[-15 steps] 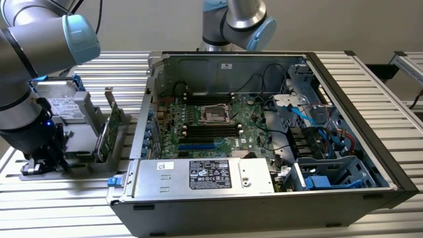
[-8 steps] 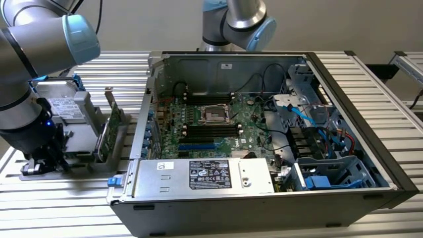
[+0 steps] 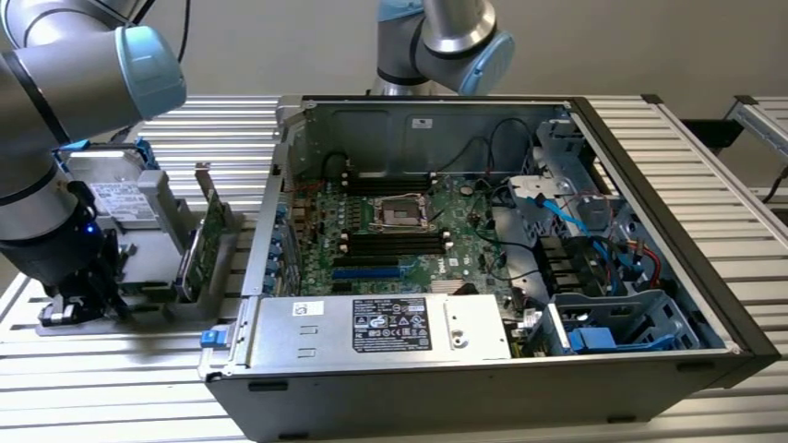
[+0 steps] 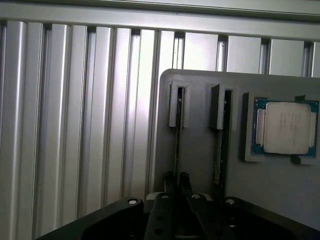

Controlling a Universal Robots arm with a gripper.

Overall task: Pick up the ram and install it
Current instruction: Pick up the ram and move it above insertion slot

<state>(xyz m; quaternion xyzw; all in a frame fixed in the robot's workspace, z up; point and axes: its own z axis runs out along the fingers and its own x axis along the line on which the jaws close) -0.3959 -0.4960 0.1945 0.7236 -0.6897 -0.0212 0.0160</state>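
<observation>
The ram (image 4: 177, 131) is a thin green stick standing on edge in a slot of the grey holder (image 4: 200, 155). A second stick (image 4: 220, 145) stands in the neighbouring slot. My gripper (image 4: 177, 178) is down over the first stick, with one dark fingertip close on each side of its edge, shut on it. In the exterior view my gripper (image 3: 81, 297) is low over the grey holder (image 3: 154, 293) at the exterior view's left, beside the open computer case (image 3: 493, 249). The motherboard's dark memory slots (image 3: 394, 244) lie inside the case.
A processor chip (image 4: 285, 127) lies in a pocket of the holder. A grey hard drive with blue tabs (image 3: 121, 198) and a tall green expansion card (image 3: 203, 242) stand on the holder near my arm. A second robot arm (image 3: 437, 41) rises behind the case. Cables and drive cages (image 3: 591, 268) crowd the case's right side.
</observation>
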